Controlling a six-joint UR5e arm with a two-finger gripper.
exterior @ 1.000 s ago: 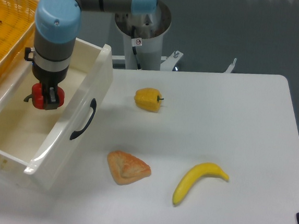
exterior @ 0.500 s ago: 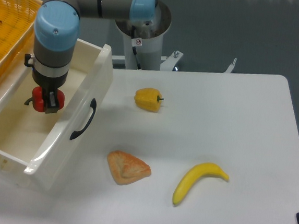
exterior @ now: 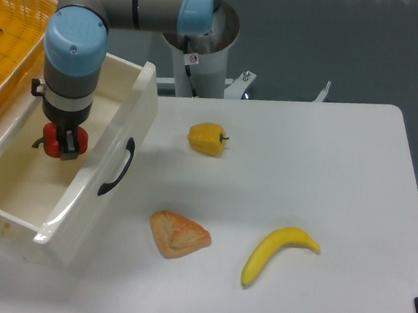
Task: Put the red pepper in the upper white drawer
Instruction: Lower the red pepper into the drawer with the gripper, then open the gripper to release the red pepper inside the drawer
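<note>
So the gripper [exterior: 64,142] is clamped on the red pepper [exterior: 52,138], hanging inside the upper white drawer [exterior: 82,182], over its floor and on the far side of the front wall from the black handle [exterior: 117,166]. Can't tell if the pepper is touching the bottom. It looks like a glossy little toy pepper, so I'd guess light, fairly stiff and a bit slippery; pinching it across the round body like this seems the safest hold, since the stem poking out left is too small to grab. Outside the drawer on the table: a yellow pepper [exterior: 207,139] just past the handle side, a pastry [exterior: 179,234] and a banana [exterior: 276,254] further out
</note>
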